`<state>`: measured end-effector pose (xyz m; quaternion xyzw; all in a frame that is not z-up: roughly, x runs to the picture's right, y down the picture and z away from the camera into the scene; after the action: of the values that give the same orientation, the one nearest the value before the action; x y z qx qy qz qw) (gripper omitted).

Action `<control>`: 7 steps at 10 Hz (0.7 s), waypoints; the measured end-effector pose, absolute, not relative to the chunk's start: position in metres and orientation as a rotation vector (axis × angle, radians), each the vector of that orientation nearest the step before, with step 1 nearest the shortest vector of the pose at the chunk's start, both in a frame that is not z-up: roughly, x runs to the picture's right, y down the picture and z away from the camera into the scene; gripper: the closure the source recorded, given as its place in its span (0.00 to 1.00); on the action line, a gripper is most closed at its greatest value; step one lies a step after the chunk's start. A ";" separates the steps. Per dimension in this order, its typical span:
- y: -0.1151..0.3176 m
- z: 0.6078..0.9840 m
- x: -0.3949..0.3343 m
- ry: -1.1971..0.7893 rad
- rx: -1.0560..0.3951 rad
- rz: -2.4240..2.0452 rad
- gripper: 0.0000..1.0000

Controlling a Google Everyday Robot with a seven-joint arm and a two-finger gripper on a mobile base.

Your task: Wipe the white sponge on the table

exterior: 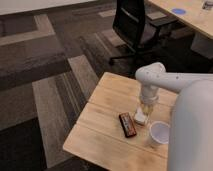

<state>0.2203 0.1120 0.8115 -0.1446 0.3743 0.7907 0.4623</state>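
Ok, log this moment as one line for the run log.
step: wiping | gripper: above white sponge | sponge: on table, right of dark bar | white cup: upright, apart from sponge

Soft, even light is falling across the table (102, 131), casting only faint shadows beside the dark bar (127, 124) and white cup (159, 134). The gripper (143, 111) is hanging toward the right edge, dimming the white sponge (140, 119) beneath.
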 end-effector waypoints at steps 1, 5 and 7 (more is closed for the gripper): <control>0.110 0.819 0.212 0.908 -0.377 1.927 1.00; 0.054 0.859 0.174 0.769 -0.395 1.799 1.00; 0.032 0.873 0.166 0.727 -0.388 1.761 1.00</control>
<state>0.1664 0.0316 0.8729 -0.1649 0.3089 0.7481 0.5636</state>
